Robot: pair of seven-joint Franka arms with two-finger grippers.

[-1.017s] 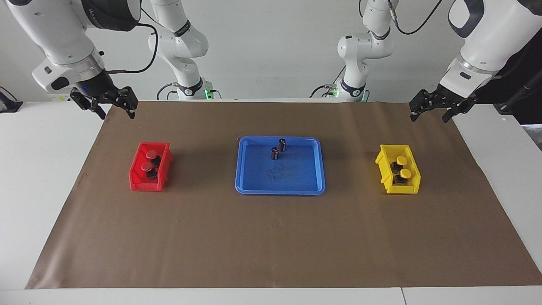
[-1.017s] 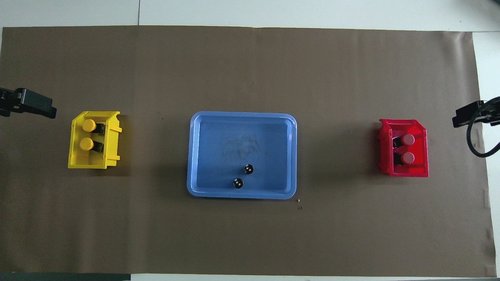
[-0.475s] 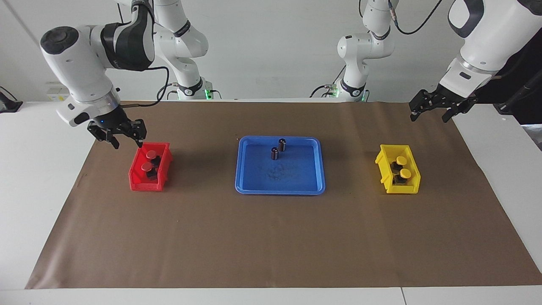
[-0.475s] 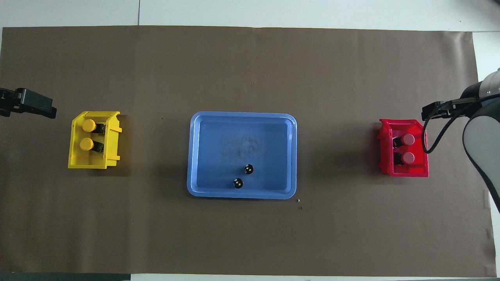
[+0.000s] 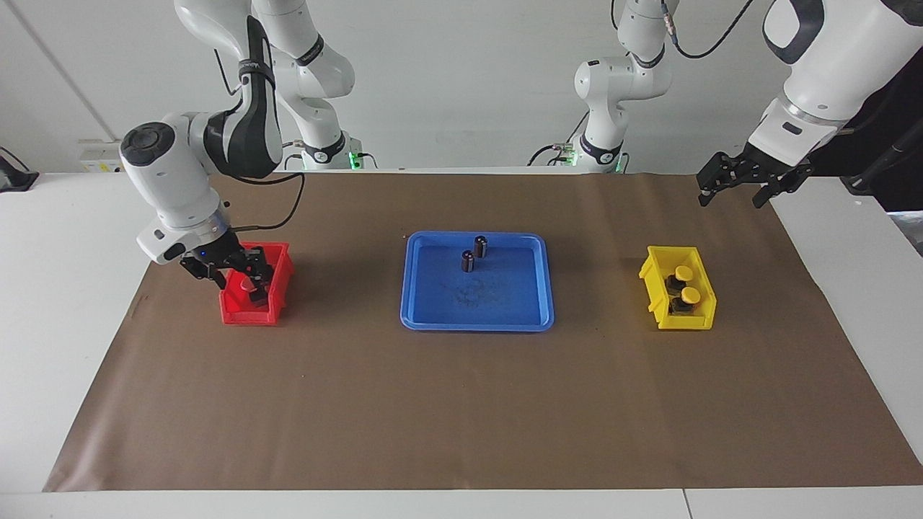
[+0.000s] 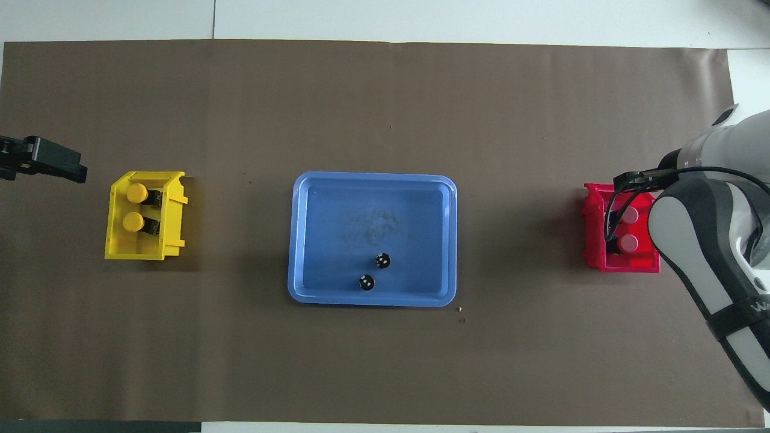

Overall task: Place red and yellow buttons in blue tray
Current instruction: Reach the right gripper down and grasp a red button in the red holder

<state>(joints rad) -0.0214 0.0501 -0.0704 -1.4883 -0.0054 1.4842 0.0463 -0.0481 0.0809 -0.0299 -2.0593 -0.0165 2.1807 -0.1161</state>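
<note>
Now right gripper point(image 5: 234, 276) coming down to red bin point(image 5: 277, 268) over red buttons point(image 6: 629, 229), fingers spread, left gripper point(image 5: 743, 182) waiting, fingers spread.

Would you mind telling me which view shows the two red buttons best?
The overhead view: both red buttons show their caps in the red bin, beside the right arm. In the facing view the right gripper hangs over the bin, covering most of them.

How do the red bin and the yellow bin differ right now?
The right claw is coming down to the red bin, while the left claw waits up by the mat's edge, clear of the yellow bin. The red bin holds red buttons; the yellow bin holds yellow buttons. Both flank the blue tray.
</note>
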